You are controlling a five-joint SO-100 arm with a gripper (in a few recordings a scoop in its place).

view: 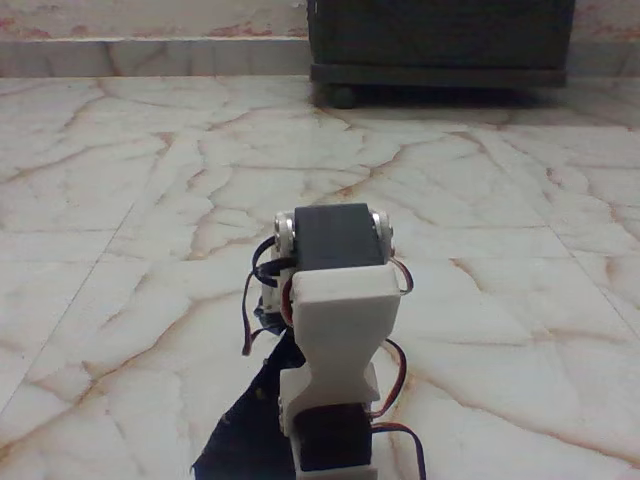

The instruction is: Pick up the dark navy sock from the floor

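Observation:
The dark navy sock point(240, 430) shows as a dark strip at the bottom of the fixed view, left of the arm's lower servo. It runs from the bottom edge up to the arm's left side. My gripper point(268, 306) is mostly hidden behind the white wrist bracket and the black servo. Only a small white part and some wires stick out on the left, right where the sock's upper end meets it. The fingers are closed, but not on the sock. The floor point(450, 180) is glossy cream marble with reddish veins.
A dark wooden cabinet point(440, 40) on small feet stands at the back right against the wall. A marble skirting runs along the back left. Open tiles stretch ahead and to both sides of the arm.

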